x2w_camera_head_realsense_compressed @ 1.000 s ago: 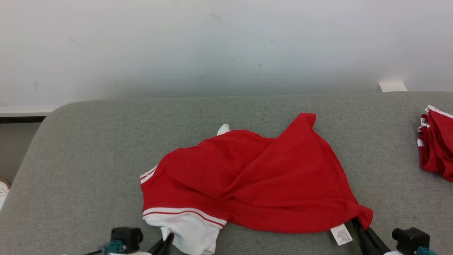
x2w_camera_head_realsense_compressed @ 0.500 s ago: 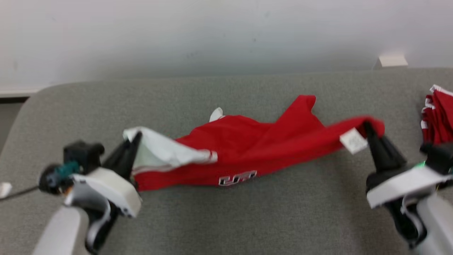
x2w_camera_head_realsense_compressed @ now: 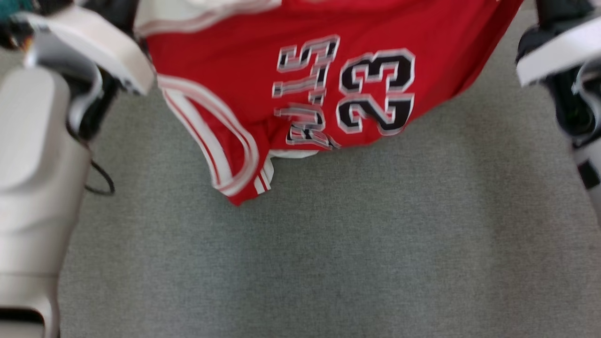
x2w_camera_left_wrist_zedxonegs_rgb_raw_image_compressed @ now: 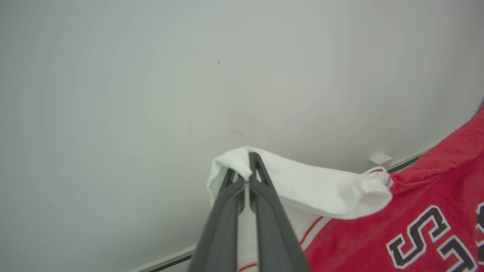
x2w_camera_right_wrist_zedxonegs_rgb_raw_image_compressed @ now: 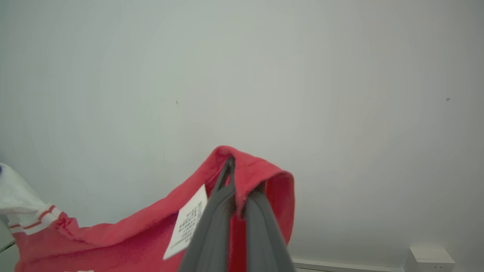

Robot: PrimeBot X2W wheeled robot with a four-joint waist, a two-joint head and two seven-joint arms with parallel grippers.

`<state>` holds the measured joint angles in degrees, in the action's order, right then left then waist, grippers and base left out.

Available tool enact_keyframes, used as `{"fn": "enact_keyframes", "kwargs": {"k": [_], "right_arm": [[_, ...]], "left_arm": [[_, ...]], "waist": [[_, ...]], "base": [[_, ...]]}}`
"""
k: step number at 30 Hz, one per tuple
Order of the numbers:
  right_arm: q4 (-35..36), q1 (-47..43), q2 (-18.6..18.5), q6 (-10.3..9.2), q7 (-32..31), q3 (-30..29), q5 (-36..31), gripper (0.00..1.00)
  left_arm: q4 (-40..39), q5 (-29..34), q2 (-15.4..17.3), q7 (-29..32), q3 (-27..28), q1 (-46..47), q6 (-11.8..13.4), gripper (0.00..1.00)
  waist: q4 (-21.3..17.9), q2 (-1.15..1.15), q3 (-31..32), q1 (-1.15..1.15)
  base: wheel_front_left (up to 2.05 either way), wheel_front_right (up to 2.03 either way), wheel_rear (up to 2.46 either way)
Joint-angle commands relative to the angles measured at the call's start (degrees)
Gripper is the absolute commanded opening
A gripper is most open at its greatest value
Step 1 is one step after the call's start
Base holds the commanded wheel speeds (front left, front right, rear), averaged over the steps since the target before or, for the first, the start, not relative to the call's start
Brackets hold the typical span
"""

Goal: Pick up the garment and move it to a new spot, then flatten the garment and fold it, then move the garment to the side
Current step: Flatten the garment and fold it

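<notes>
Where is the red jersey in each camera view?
Head view: red jersey across the top centre.
Left wrist view: lower right, white panel pinched by left gripper.
Right wrist view: lower left to centre, red edge pinched by right gripper.
Shared landmark: the white panel with red stripes.

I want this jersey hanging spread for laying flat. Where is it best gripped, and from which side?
Pinch the red jersey at two far-apart corners: left end effector on the white-trimmed corner, right end effector on the red fold beside the label, each from its own side. The limp cloth should then hang spread.
</notes>
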<state>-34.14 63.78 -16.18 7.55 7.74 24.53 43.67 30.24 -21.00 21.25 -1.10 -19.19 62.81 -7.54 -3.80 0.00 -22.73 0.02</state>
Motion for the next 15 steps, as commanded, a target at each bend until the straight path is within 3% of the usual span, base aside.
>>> {"fn": "enact_keyframes", "kwargs": {"k": [1, 9, 15], "right_arm": [[-0.79, 1.76, 0.41, -0.13, 0.44, 0.26, 0.11, 0.00], [-9.20, 17.95, 1.36, -0.13, 3.30, 0.96, 2.36, 0.00], [-14.54, 27.99, 1.85, -0.14, 3.84, 1.76, 4.66, 0.00]], "left_arm": [[0.97, -0.35, 1.03, -0.55, -0.37, 1.93, 0.15, 0.00], [11.95, -4.79, 0.56, -5.48, -3.67, 19.74, 0.13, 0.00], [17.88, -4.18, 0.79, -8.12, -6.03, 29.73, 0.12, 0.00]], "waist": [[0.10, 0.00, -2.04, -0.02], [-0.32, 0.00, -4.33, -0.02], [-0.37, 0.00, -3.53, -0.02]], "base": [[0.00, 0.00, 0.00], [0.00, 0.00, 0.00], [0.00, 0.00, 0.00]]}}
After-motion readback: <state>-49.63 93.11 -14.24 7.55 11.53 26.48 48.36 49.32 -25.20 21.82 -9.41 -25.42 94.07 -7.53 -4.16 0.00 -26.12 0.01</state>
